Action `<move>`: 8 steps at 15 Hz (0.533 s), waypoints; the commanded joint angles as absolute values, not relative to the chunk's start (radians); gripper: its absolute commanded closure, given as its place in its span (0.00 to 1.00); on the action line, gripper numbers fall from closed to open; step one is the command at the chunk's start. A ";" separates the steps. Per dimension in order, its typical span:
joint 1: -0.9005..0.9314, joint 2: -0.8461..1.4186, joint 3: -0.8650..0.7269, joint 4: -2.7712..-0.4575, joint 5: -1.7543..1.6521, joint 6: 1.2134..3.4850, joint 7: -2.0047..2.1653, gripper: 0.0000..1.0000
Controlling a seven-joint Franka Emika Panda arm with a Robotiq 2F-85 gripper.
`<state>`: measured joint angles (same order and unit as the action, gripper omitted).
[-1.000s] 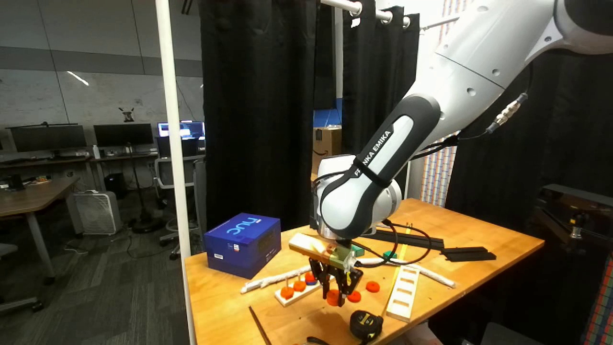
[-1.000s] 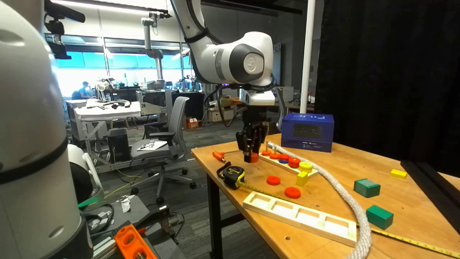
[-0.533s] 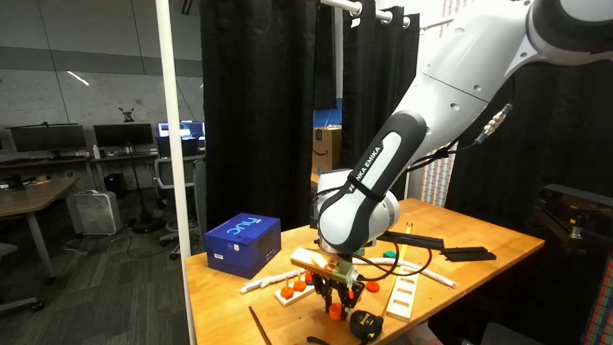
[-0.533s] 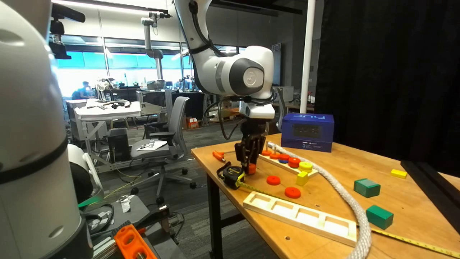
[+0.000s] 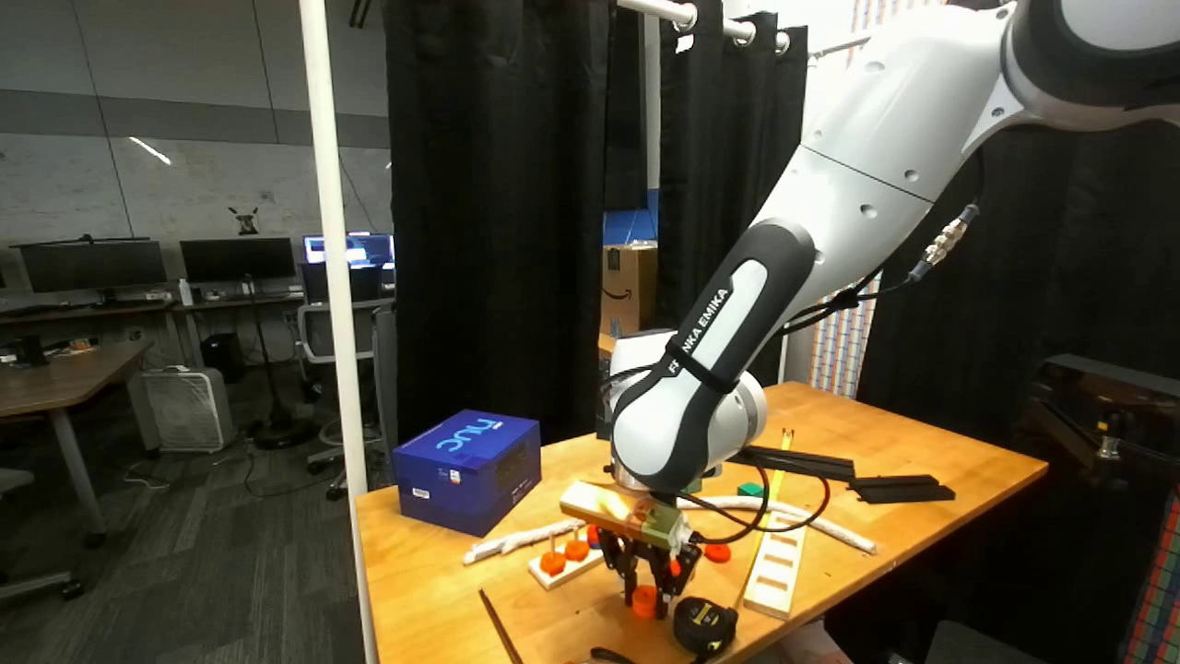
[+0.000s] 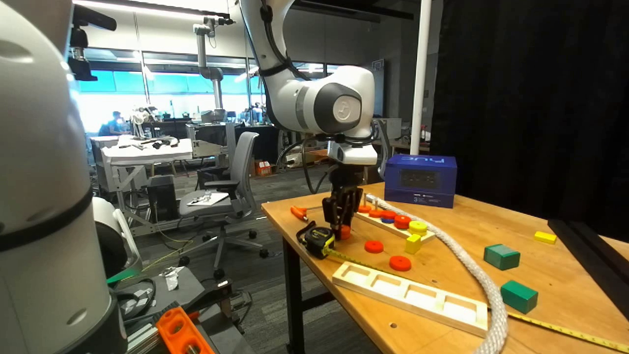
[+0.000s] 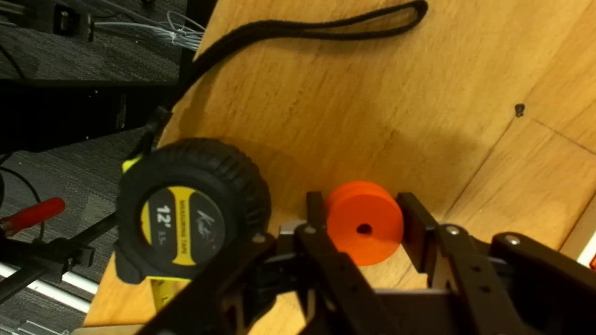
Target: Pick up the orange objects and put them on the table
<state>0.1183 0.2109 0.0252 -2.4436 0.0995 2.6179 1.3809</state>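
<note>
Holds an orange piece (image 7: pixel 364 214) snug in the pincer (image 7: pixel 361 204), low near the tabletop (image 6: pixel 437 258) edge; likely needs letting go. Farther along that edge, has two flat ones (image 6: pixel 374 246), probably done. Toward the corner with the blue box (image 5: pixel 468 475), maybe leaves pegged ones (image 5: pixel 553 564).

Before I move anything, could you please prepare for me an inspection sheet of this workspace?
Surface: wooden tabletop, small hole near one edge.
Job's things: thick orange disc in the gripper; two flatter orange discs lie loose on the tabletop; more orange discs on the peg board.
Clutter: tape measure close beside the gripper, its blade drawn out; white rope; NUC box; green blocks.
Gripper: fingertips appear closed against both sides of the thick disc.
Cables: black cables run along the arm, looping near the gripper.
Surroundings: black curtain, office chair, perhaps a person far behind.
</note>
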 commanded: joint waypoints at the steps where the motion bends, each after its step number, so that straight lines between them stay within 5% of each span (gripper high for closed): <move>1: 0.118 0.208 0.028 -2.432 0.112 2.624 1.339 0.27; 5: 0.127 0.180 0.020 -2.429 0.084 2.602 1.343 0.00; 8: 0.138 0.111 0.014 -2.425 0.009 2.546 1.332 0.00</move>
<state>0.1225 0.1936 0.0244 -2.4286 0.0692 2.6089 1.3495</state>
